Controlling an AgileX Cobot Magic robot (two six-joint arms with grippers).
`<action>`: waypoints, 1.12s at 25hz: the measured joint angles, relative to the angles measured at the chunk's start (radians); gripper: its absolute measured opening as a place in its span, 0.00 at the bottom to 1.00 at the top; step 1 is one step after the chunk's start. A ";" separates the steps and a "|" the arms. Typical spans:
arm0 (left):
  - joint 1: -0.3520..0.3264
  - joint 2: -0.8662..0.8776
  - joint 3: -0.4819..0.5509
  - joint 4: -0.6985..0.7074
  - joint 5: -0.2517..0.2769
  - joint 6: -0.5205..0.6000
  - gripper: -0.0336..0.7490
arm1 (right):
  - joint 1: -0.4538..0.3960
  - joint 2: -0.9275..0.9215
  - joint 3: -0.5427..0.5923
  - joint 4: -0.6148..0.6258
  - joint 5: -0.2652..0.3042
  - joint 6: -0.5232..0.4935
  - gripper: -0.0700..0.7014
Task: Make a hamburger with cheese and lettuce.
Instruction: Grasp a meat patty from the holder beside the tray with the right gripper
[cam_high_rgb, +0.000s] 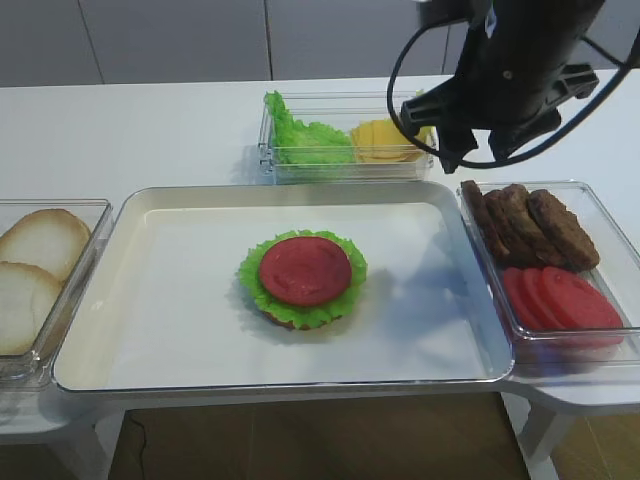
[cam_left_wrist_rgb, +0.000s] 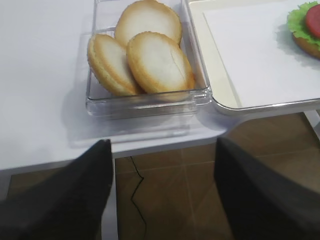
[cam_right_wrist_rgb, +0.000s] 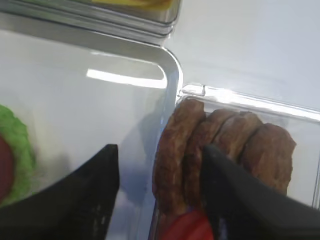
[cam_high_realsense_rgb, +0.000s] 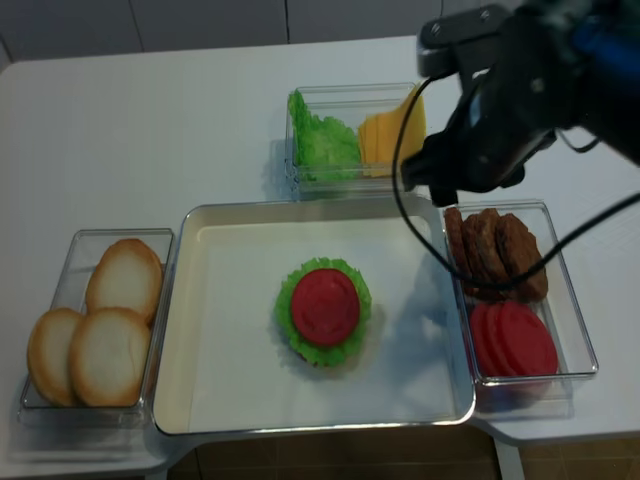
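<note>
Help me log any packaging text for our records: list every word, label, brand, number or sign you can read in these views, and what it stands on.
None: no readable text in any view.
The clear bins, the metal tray and the white table carry no labels or markings.
The food, including the hamburger, the cheese and the lettuce, is unmarked.
The black right gripper shows no print either.

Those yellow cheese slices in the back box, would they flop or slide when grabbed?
The cheese looks thin and flat, so probably light and bendy. The slices overlap in a fanned stack and look smooth, so one might slip or drag its neighbour along.
</note>
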 joint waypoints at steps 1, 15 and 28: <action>0.000 0.000 0.000 0.000 0.000 0.000 0.64 | 0.001 0.017 -0.002 -0.007 0.007 0.002 0.62; 0.000 0.000 0.000 0.000 0.000 0.000 0.64 | 0.003 0.101 -0.006 -0.036 0.053 0.009 0.61; 0.000 0.000 0.000 0.000 0.000 0.000 0.64 | 0.003 0.134 -0.010 -0.032 0.069 -0.005 0.36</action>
